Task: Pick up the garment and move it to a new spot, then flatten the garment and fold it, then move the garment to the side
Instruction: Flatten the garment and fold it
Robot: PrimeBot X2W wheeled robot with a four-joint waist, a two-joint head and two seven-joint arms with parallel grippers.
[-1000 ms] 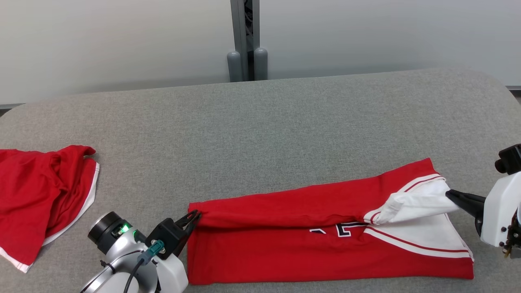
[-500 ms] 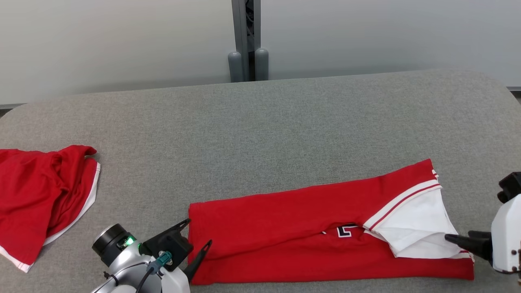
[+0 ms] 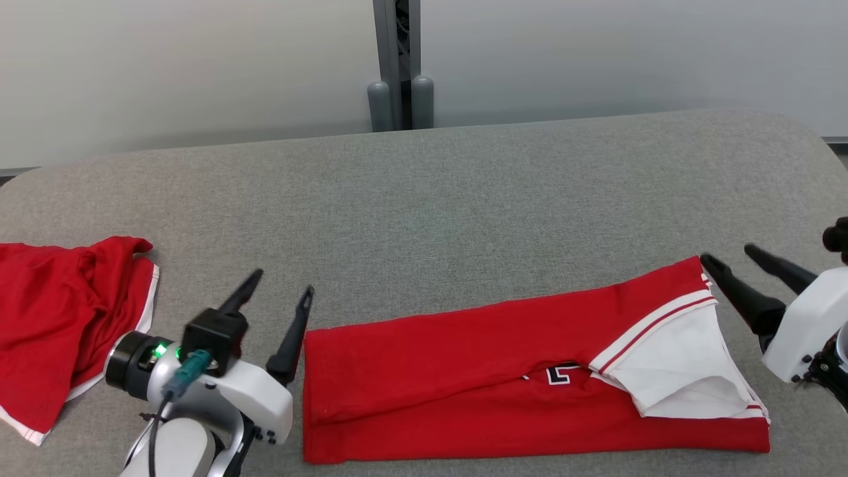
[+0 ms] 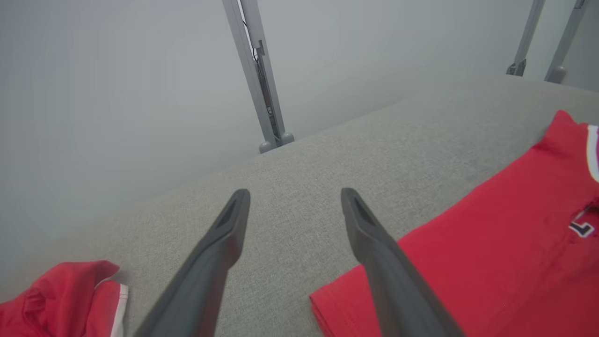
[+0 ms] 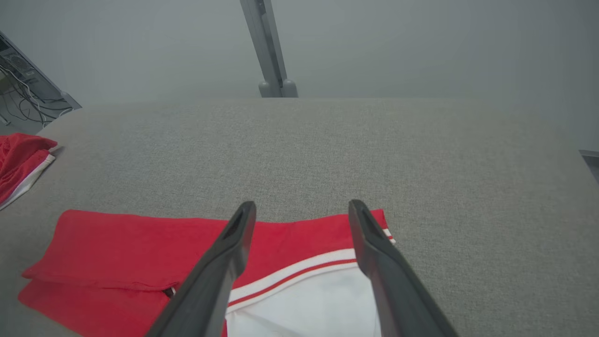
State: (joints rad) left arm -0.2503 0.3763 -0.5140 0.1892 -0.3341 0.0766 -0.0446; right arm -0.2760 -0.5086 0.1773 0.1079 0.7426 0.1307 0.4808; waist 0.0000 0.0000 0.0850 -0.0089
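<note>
Red jersey (image 3: 464, 358), folded lengthwise, lies lower centre on the desk (image 3: 464, 199); left tool (image 3: 284, 281) and right tool (image 3: 726, 253), both wide and empty, flank its ends, apparently to work both together.

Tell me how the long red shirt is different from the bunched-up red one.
The folded jersey lies flat in a long strip; the crumpled garment sits bunched. The folded jersey has a white panel and lettering; the crumpled garment has just thin white trim. Both are red, on the grey table.
</note>
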